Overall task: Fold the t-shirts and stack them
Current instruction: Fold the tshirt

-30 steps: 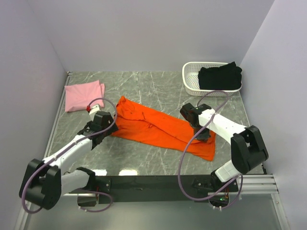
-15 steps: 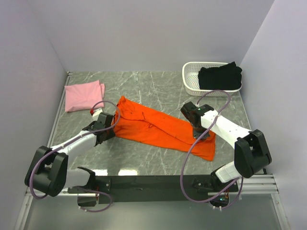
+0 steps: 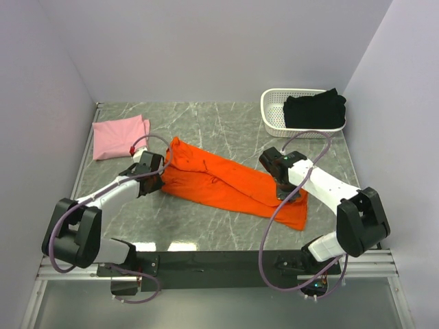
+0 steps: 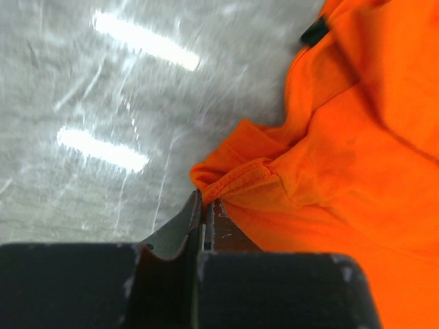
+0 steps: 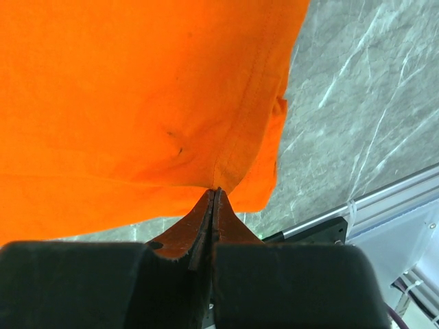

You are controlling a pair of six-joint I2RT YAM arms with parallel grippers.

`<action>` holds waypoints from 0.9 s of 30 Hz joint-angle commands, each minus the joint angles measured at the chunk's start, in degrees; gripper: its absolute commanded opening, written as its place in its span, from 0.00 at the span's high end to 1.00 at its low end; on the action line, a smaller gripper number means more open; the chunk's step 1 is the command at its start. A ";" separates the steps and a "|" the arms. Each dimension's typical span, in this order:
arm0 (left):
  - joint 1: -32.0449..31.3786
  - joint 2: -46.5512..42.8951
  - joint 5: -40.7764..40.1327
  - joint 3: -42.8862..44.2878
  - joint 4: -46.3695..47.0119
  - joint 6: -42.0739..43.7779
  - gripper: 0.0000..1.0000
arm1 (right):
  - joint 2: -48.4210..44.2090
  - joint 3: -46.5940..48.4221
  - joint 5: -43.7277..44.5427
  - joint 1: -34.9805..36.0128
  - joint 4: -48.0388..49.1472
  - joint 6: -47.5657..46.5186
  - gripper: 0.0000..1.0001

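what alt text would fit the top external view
An orange t-shirt lies spread on a table, the left tool and right tool each gripping an end. A folded pink t-shirt lies back-left; a black t-shirt sits in a white basket back-right.

— We count three plain shirts, no print on any: the orange t-shirt [image 3: 226,181] bright, the pink t-shirt [image 3: 120,136] pale, the black t-shirt [image 3: 314,110] solid.
— Agreed, though we also spot a small black tag [image 4: 314,31] on the orange one.
— We read the basket [image 3: 273,118] as white and slotted, and the table [image 3: 226,127] as grey-green marble with pale veins.
— And we'd call the walls [image 3: 219,48] pale lilac, the arms [image 3: 322,184] white with black joints, their cables [image 3: 260,250] purple.
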 commanded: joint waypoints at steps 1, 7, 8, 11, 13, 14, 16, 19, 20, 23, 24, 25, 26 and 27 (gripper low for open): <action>0.40 1.82 -2.69 4.38 -1.70 1.68 0.99 | -2.56 -0.72 0.43 0.45 -0.38 0.57 1.00; 0.49 6.74 -4.45 9.21 -4.25 3.09 0.99 | -2.56 -2.04 0.07 0.97 -0.99 0.39 1.00; 0.66 7.53 -5.24 9.91 -5.21 3.18 0.99 | -2.39 -2.13 0.16 1.15 -1.08 0.57 1.00; 1.27 10.34 -5.60 11.76 -5.49 3.88 0.99 | -1.68 -2.13 0.34 2.20 -1.26 0.83 1.00; 2.07 12.10 -5.68 12.82 -5.49 4.40 0.99 | -0.72 -2.39 0.42 3.34 -1.52 0.92 1.00; 2.50 12.63 -5.68 13.34 -5.57 4.58 0.99 | -0.28 -2.31 0.42 3.87 -1.52 1.27 1.00; 3.65 14.04 -5.42 14.66 -5.22 5.28 0.99 | 0.95 -2.31 0.51 4.75 -1.87 1.80 1.00; 4.44 16.50 -5.42 17.04 -5.05 6.25 0.99 | 2.62 -2.40 0.69 6.77 -2.22 2.59 1.00; 4.53 17.20 -5.42 17.65 -5.05 6.43 0.99 | 3.15 -2.48 0.69 7.56 -2.31 3.20 1.00; 4.88 19.75 -5.16 19.85 -5.13 7.39 0.99 | 3.94 -2.48 0.86 9.14 -3.19 4.60 1.00; 4.97 20.80 -5.07 20.90 -5.22 7.66 0.99 | 4.03 -2.75 0.95 10.02 -3.45 4.96 1.00; 4.97 21.24 -4.98 21.26 -5.14 7.83 0.99 | 4.12 -2.84 1.04 10.38 -3.98 5.31 1.00; 4.97 21.51 -4.89 21.61 -5.22 8.01 0.99 | 4.21 -3.01 1.13 10.90 -4.33 6.10 1.00; 5.06 22.03 -5.07 22.22 -5.22 8.18 1.00 | 4.21 -3.19 1.13 11.60 -4.51 6.45 1.00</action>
